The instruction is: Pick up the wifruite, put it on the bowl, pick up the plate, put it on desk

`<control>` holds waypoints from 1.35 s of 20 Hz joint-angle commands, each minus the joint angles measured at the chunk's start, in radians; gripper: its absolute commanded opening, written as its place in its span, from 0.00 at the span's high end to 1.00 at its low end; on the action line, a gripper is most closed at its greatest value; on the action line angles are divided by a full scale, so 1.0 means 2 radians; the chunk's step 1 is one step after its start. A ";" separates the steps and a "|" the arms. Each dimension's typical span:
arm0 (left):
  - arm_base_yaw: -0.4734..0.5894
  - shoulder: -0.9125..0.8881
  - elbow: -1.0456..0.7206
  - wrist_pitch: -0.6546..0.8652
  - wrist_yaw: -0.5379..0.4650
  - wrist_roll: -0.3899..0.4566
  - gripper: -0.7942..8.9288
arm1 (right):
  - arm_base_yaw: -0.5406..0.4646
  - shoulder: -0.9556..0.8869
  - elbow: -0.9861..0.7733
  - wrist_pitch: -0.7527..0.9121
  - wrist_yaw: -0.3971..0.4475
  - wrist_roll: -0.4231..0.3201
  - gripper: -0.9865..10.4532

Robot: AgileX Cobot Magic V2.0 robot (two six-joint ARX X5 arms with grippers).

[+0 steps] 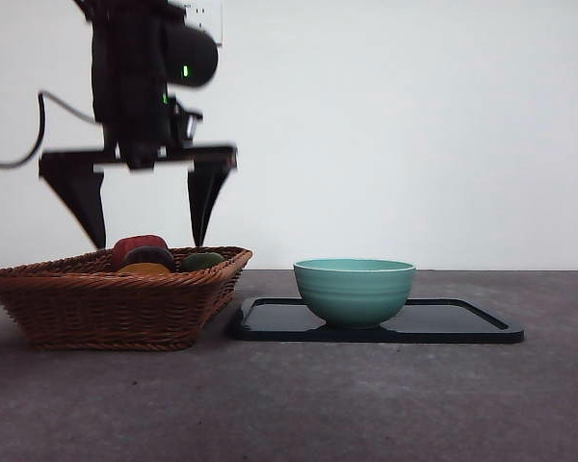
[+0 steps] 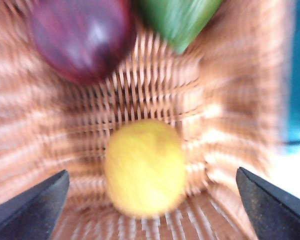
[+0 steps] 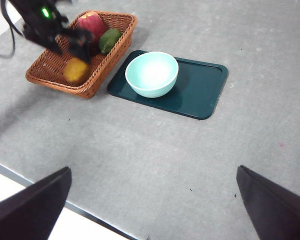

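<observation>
The wifruite (image 2: pixel 145 167) is a round orange-yellow fruit lying in the brown wicker basket (image 1: pixel 96 298); only its top (image 1: pixel 144 269) shows over the rim in the front view, and it also shows in the right wrist view (image 3: pixel 76 70). My left gripper (image 1: pixel 149 239) hangs open just above the basket, its jaws either side of the fruit (image 2: pixel 151 172) without touching it. The mint-green bowl (image 1: pixel 354 289) stands empty on the flat black tray (image 1: pixel 462 325), right of the basket. My right gripper (image 3: pixel 153 169) is open and empty, high over the desk (image 3: pixel 165 150).
In the basket a dark red fruit (image 2: pixel 82 37) and a green fruit (image 2: pixel 177 17) lie beyond the wifruite; a red fruit (image 1: pixel 135 245) also sits there. The tray (image 3: pixel 200 90) lies beside the basket (image 3: pixel 50 75). The desk's near edge (image 3: pixel 40 187) shows below the right gripper.
</observation>
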 commanded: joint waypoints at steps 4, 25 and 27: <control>-0.009 -0.103 0.022 -0.047 -0.001 0.046 0.37 | 0.002 0.001 0.005 -0.036 -0.001 0.005 0.41; -0.095 -0.496 -0.077 -0.161 0.080 0.131 0.37 | 0.002 0.001 0.005 -0.037 -0.001 0.005 0.41; -0.095 -0.530 -0.111 -0.157 0.080 0.136 0.37 | 0.003 0.001 0.005 -0.037 -0.001 0.005 0.41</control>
